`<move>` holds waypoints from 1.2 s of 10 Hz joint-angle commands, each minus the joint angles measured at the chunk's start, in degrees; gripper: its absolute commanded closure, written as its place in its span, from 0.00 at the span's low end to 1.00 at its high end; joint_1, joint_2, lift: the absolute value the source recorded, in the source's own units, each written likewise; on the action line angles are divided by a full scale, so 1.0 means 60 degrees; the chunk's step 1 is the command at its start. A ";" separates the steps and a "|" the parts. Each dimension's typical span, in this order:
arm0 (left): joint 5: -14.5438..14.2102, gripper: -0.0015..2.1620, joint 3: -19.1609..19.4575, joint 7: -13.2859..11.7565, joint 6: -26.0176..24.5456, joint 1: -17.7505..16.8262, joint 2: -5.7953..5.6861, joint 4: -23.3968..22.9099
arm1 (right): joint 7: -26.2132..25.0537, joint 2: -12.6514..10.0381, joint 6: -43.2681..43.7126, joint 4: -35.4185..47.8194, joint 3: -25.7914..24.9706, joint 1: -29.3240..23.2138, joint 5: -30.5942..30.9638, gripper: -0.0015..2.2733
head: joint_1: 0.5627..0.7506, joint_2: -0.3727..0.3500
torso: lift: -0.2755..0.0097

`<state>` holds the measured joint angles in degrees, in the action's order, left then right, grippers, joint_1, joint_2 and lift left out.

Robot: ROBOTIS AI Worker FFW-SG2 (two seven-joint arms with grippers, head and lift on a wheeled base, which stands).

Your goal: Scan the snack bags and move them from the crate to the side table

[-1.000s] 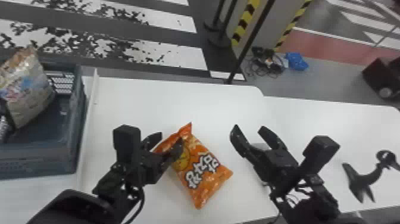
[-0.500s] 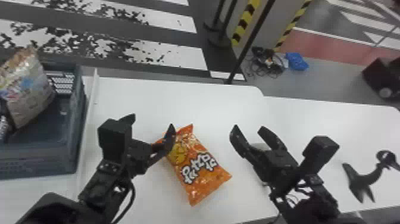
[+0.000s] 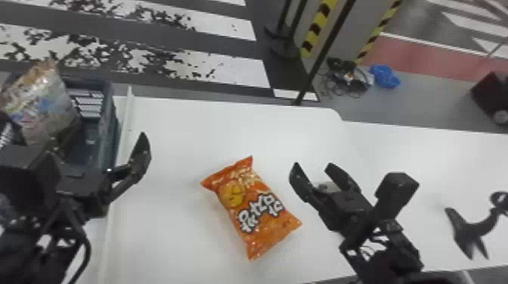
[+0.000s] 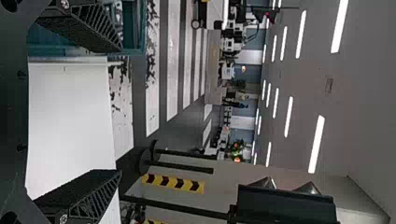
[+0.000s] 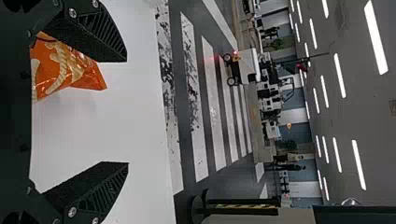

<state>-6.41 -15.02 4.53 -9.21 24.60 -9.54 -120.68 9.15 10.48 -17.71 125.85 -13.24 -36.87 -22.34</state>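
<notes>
Striped floor (image 3: 226, 47) out back, white tabletop (image 3: 170, 128) up front, and there lies the orange snack bag (image 3: 264, 223) between the arms! Left gripper (image 4: 120, 110), jaws wide and empty, beside the crate (image 3: 108, 130); right gripper (image 5: 127, 112), wide and empty too, near the orange bag. Here's the danger: the silvery bag (image 3: 41, 107) stands tall in that crate, so a low approach could snag the rim or topple it, and a shallow pinch could let it slip!

Passage: broad stretch of white table (image 3: 226, 124) between crate (image 3: 109, 132) and orange bag (image 3: 260, 211); narrower gap between orange bag and right gripper (image 3: 313, 166). Obstructions: raised strip (image 3: 126, 117) beside crate; upright pale bag (image 3: 45, 105) projecting above crate rim.
</notes>
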 commanded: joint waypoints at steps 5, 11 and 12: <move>-0.0865 0.03 0.1683 -0.0316 0.0048 0.1775 -0.0548 -0.1376 | -0.0264 0.0202 0.0615 -0.1258 0.1152 0.0344 0.1688 0.06 | 0.70 0.29 | 0.66; -0.1525 0.03 0.2781 -0.0785 -0.0479 0.2346 -0.0607 -0.2006 | -0.1920 0.1506 0.1113 -0.1126 0.4286 -0.0476 0.4808 0.06 | 0.70 0.59 | 0.66; -0.1525 0.03 0.2781 -0.0799 -0.0479 0.2346 -0.0607 -0.1977 | -0.2198 0.1653 0.1142 -0.1112 0.4653 -0.0564 0.5247 0.06 | 0.70 0.62 | 0.66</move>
<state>-15.54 1.67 -0.26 -12.15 38.67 -13.19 -132.65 -3.99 19.94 -11.05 119.08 13.59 -39.87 7.87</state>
